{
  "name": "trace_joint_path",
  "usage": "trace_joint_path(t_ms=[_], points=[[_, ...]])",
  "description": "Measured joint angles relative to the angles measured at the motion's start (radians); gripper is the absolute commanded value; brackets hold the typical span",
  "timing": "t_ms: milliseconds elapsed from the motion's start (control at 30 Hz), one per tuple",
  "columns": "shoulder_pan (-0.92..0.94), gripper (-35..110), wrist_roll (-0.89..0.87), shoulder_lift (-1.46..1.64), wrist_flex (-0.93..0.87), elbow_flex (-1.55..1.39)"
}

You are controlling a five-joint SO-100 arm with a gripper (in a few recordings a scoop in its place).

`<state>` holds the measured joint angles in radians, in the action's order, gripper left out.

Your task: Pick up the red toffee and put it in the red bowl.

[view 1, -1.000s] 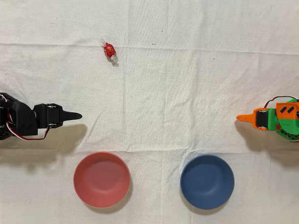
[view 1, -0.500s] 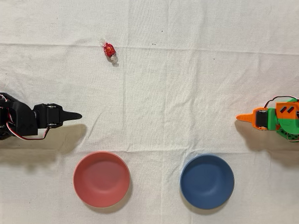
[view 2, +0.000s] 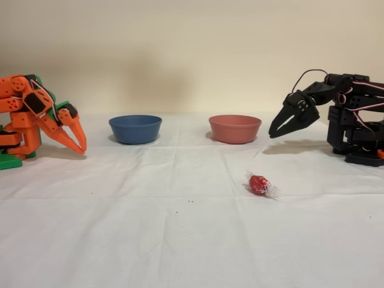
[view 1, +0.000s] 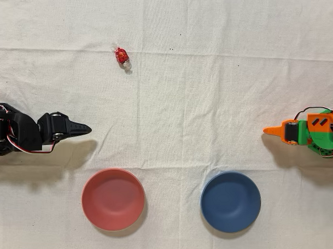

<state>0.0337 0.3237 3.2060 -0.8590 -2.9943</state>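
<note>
The black arm's end effector [view 1: 83, 129] had just begun to stir: against the overhead picture half a second earlier, its wrist had rolled or tipped a little, so the finger outline looked longer and more slanted, while the tip stayed at almost the same spot. In the fixed view the end effector [view 2: 277, 130] hung above the counter [view 2: 150, 228], pointing down, its fingers drawn together to a point with nothing between them; it read as clenched and empty.

Taking the red bowl [view 1: 113, 199] as landmark, the end effector hovered just past its rim in the overhead view, up and slightly left of it. The red toffee [view 1: 122, 56] lay well apart from the bowl, far up the overhead picture, untouched on the cloth; in the fixed view the red toffee [view 2: 259, 184] sat nearer the camera than the red bowl [view 2: 234, 128]. The dark blue bowl [view 1: 230, 201] stood beside the red one. The orange arm [view 1: 306, 132] stood idle.

That small wrist shift probably marked the start of the reach; grasping and carrying all remained to do.
</note>
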Motion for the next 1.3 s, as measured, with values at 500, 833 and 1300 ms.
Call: trace_joint_path(t_ms=[500, 833, 1300], points=[[-0.149, 10, -0.026, -0.488, -0.094, 0.629], [-0.298, 17, -0.114, -0.87, -0.196, 1.063], [-0.517, 20, -0.146, -1.069, -0.224, 1.126]])
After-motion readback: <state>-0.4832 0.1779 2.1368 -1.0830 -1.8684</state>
